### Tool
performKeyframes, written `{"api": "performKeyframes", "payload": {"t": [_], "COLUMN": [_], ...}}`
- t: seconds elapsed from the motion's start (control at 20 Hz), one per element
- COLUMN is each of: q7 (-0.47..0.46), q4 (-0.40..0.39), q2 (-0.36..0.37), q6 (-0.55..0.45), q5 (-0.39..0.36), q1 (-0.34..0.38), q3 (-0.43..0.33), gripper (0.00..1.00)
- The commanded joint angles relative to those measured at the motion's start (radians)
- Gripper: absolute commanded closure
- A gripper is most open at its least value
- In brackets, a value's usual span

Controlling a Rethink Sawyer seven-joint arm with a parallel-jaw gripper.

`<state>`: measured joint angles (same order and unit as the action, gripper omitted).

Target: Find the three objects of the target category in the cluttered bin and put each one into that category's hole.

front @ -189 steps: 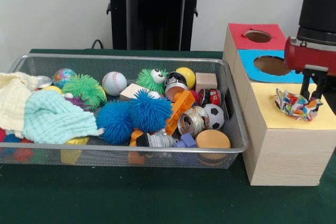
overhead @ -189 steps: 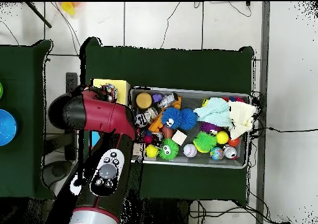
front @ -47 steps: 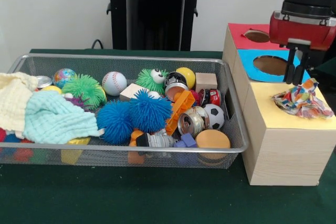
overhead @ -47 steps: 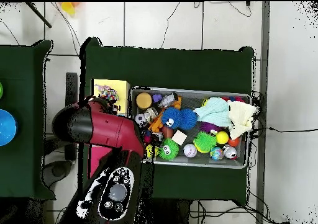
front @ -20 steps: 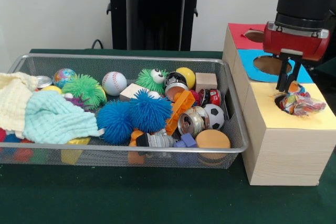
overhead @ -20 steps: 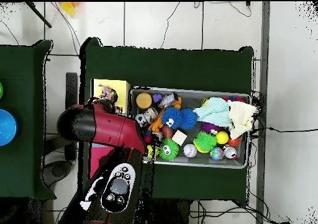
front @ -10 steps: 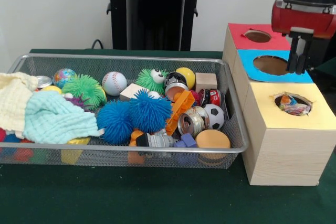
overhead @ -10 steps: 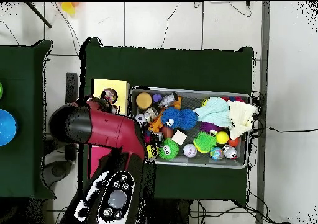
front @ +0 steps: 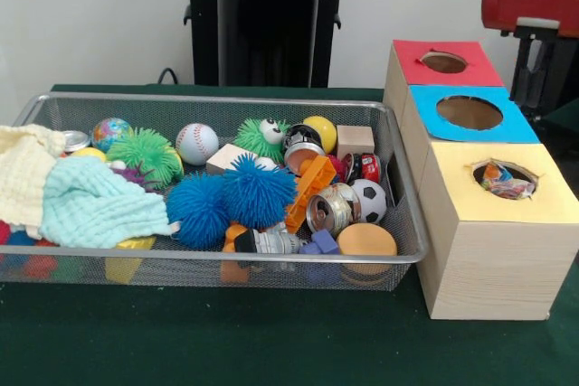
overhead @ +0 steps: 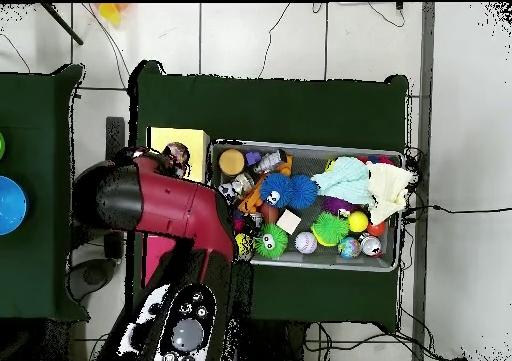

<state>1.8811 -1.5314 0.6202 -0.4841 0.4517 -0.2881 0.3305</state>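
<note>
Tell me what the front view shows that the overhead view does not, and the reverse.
Only the front view clearly shows the red-topped box and blue-topped box with their round holes; in the overhead view the red arm covers all but part of the red top. Only the overhead view shows the tiled floor. Both show the wire mesh bin, the yellow-topped wooden box and the multicoloured cloth in its hole.

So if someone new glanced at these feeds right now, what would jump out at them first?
Most likely the wire bin, crammed with toys: two spiky blue balls in the middle, a baseball behind them and pale cloths at one end. Next, the row of boxes beside it, topped red, blue and yellow, with a multicoloured cloth down in the yellow one's hole. The gripper hangs above the boxes.
</note>
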Motion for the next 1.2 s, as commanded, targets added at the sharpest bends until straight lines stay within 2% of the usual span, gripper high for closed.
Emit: {"api": "performKeyframes", "payload": {"t": [0.05, 0.5, 1.2], "q7": [0.193, 0.171, 0.187], "q4": [0.013, 0.002, 0.027], "q2": [-0.031, -0.098, -0.105], "q6": [-0.074, 0.063, 0.040], "q5": [-0.012, -0.008, -0.008], "q1": [0.019, 0.056, 0.037], "q3": [-0.045, -0.089, -0.063], "gripper": [1.00, 1.00, 1.00]}}
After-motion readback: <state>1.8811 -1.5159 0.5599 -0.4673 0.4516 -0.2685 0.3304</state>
